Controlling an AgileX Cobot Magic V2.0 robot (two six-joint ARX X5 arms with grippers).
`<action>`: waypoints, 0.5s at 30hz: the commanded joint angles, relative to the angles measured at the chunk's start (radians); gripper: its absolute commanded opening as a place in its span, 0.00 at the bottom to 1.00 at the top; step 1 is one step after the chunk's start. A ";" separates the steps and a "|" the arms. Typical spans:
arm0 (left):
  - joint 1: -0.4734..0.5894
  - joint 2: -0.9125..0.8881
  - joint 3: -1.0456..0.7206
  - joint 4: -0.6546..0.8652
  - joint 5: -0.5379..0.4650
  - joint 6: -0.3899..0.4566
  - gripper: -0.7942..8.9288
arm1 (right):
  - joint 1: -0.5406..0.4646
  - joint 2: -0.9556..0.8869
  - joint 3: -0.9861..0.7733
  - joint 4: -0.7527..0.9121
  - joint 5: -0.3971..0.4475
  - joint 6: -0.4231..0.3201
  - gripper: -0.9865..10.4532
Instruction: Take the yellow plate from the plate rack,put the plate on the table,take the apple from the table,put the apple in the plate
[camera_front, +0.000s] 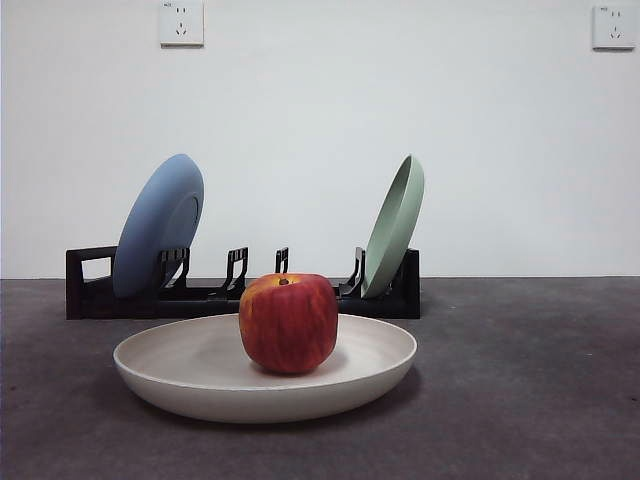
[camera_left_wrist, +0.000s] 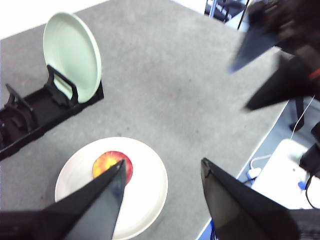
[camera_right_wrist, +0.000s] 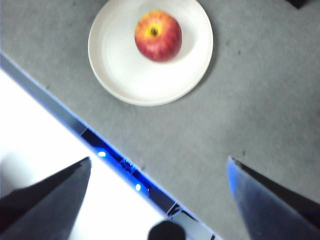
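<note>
One apple (camera_front: 288, 322), red with yellow-orange streaks near the stem, sits upright inside the yellow plate (camera_front: 190, 365), slightly off the plate's centre. Its stem points up. The plate lies flat on the dark grey table (camera_front: 540, 380), in front of the plate rack (camera_front: 90, 290) and apart from it.

Behind, the black rack holds two plates leaning in its slots: a blue plate (camera_front: 158, 225) at the end with the rectangular loop, and a pale green plate (camera_front: 394, 225) at the other end. The slots between them hold nothing.

Neither gripper touches the apple or the plate. The left gripper (camera_left_wrist: 162, 190) hangs above the table near its edge, jaws apart and holding nothing; the plate and apple show beneath it. The right gripper (camera_right_wrist: 160, 175) hangs above the table's front edge, jaws wide apart and holding nothing, with the plate well clear of it. From the left wrist view, the right gripper's two dark jaws appear blurred, over the table's edge.

On the white wall behind, two wall sockets (camera_front: 181, 22) are mounted high up.
</note>
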 joint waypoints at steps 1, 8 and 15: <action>0.003 -0.002 -0.001 -0.010 -0.003 0.006 0.34 | 0.003 -0.032 0.003 -0.032 0.001 -0.001 0.46; 0.003 -0.002 -0.001 -0.020 -0.003 0.005 0.25 | 0.003 -0.110 0.003 -0.035 0.001 0.008 0.11; 0.003 -0.002 -0.001 -0.019 -0.003 0.005 0.07 | 0.003 -0.145 0.003 -0.035 0.000 0.006 0.08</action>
